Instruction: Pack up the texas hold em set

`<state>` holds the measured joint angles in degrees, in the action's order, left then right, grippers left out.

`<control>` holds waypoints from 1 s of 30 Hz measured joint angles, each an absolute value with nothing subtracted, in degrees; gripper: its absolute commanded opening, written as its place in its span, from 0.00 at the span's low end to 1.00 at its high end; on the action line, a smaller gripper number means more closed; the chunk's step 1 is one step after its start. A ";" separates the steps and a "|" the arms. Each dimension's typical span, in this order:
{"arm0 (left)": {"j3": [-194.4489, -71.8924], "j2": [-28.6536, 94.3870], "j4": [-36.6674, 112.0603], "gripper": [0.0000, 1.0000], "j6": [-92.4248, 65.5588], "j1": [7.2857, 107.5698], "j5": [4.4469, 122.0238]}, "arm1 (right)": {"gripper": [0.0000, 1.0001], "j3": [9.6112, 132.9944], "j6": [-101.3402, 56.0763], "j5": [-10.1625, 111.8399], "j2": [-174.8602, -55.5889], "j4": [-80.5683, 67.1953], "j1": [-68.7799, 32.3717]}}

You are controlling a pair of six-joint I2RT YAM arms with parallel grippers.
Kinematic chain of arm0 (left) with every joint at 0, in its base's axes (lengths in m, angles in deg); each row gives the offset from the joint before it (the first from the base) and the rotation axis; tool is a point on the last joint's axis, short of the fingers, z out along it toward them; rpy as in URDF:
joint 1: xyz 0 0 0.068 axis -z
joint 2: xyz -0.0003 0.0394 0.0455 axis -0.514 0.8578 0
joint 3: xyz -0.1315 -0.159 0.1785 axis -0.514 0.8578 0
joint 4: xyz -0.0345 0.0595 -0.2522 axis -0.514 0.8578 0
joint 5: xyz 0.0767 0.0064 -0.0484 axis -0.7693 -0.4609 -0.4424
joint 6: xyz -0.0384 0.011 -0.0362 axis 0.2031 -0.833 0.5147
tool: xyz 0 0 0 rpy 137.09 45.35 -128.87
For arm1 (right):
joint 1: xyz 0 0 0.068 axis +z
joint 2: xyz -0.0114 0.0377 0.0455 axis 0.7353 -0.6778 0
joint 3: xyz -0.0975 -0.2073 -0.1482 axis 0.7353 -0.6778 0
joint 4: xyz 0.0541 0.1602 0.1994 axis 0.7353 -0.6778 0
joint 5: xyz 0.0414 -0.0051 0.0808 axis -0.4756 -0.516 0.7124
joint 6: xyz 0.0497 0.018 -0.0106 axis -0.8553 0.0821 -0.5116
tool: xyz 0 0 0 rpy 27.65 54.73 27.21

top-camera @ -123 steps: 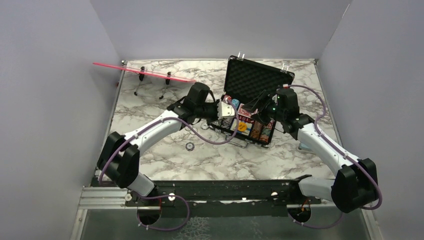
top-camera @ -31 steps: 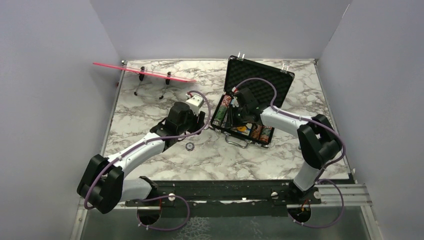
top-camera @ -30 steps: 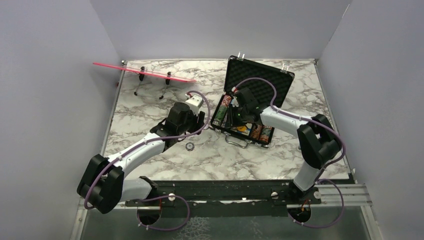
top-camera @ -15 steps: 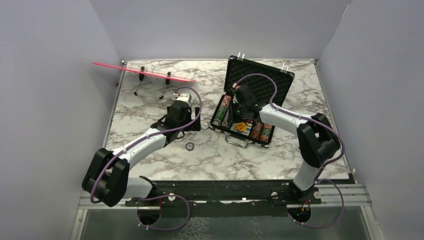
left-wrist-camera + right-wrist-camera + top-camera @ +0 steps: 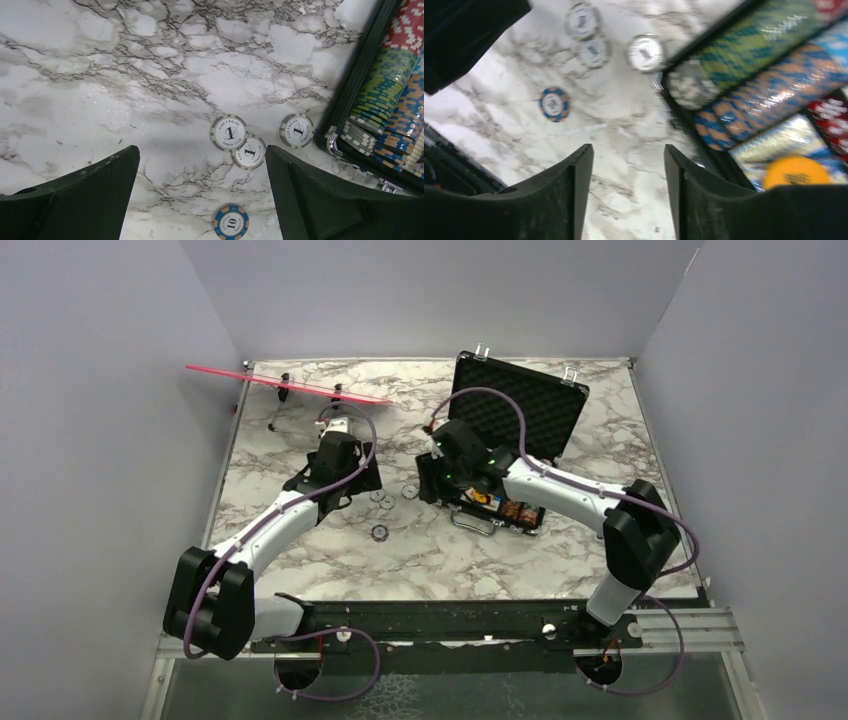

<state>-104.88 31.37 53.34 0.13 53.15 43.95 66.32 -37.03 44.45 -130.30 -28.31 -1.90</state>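
Note:
The texas hold em set's black briefcase (image 5: 545, 436) lies open right of centre, foam lid (image 5: 515, 400) upright, chip rows (image 5: 385, 100) inside. Three white chips (image 5: 229, 132) (image 5: 249, 152) (image 5: 296, 130) and a blue "10" chip (image 5: 231, 223) lie loose on the marble, left of the case. My left gripper (image 5: 352, 483) (image 5: 201, 160) hovers open over the white chips, holding nothing. At the case's left edge, my right gripper (image 5: 430, 483) (image 5: 627, 150) is open and empty above bare marble. An orange button (image 5: 796, 172) sits in the case.
A pink strip on wire legs (image 5: 290, 385) stands at the back left. Grey walls close in the marble table (image 5: 460, 560) on three sides. The case handle (image 5: 475, 523) sticks out toward the near edge. The blue chip (image 5: 379, 532) lies nearest the arms.
My left arm pulled back and left from the case and its jaws spread wide. My right gripper slid left out of the case to its left edge and narrowed.

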 measured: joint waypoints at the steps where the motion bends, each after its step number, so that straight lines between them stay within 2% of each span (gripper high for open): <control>1: -104.62 30.52 53.34 0.99 0.46 52.47 43.99 | 0.64 67.57 -36.85 44.10 -131.29 -28.79 -0.09; 5: -104.25 27.61 53.78 0.99 1.88 49.63 44.03 | 0.68 73.12 -36.64 42.42 -138.04 -31.24 6.93; 12: -103.46 23.02 55.96 0.99 4.92 41.69 44.03 | 0.70 85.29 -36.55 39.45 -151.68 -37.93 14.43; 20: -102.50 22.39 57.78 0.99 6.32 37.50 44.21 | 0.70 94.74 -35.61 37.11 -160.05 -43.37 15.74; 30: -102.50 22.91 60.66 0.99 9.12 35.07 41.63 | 0.67 100.79 -33.20 35.27 -164.33 -47.06 16.48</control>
<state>-102.50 22.91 60.66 9.12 35.07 41.63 100.79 -33.20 35.27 -164.33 -47.06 16.48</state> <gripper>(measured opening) 0.990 0.695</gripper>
